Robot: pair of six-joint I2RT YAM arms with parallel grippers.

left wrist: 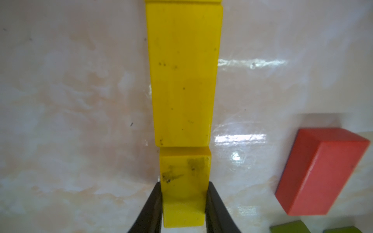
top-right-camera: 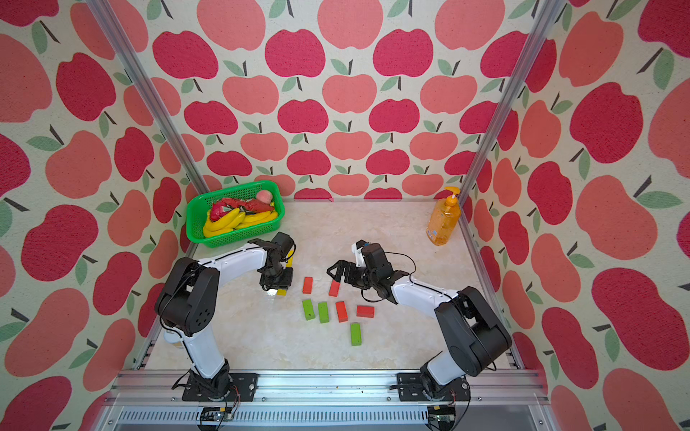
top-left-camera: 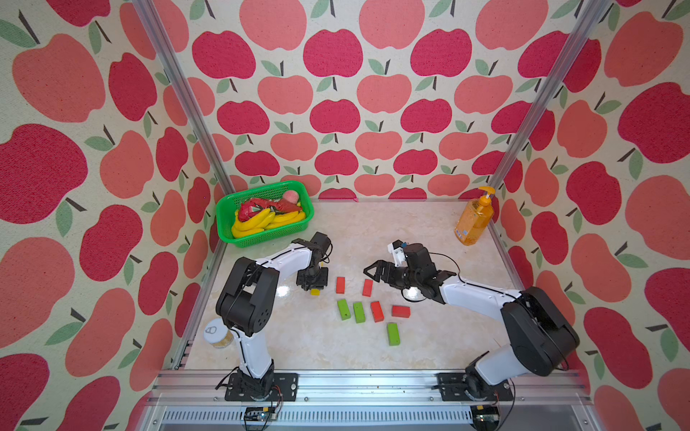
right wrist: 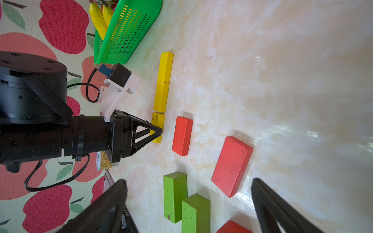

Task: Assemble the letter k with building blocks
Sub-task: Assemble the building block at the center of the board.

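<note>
My left gripper (left wrist: 184, 184) is shut on a yellow brick (left wrist: 183, 209), pointing down at the table's left middle (top-left-camera: 313, 286). That brick lies end to end with two more yellow bricks (right wrist: 161, 96) in a straight row towards the basket. In a top view the arm hides most of the row. To its right lie loose red bricks (top-left-camera: 340, 284) (top-left-camera: 367, 287) (top-left-camera: 377, 311) and green bricks (top-left-camera: 344, 309) (top-left-camera: 393, 334). My right gripper (top-left-camera: 370, 273) hovers open near the right one of the two back red bricks, holding nothing (right wrist: 187, 181).
A green basket (top-left-camera: 269, 240) with bananas stands at the back left, close behind the left arm. An orange soap bottle (top-left-camera: 473, 220) stands at the back right. A small lidded jar (top-left-camera: 216, 332) sits on the table near its front left edge.
</note>
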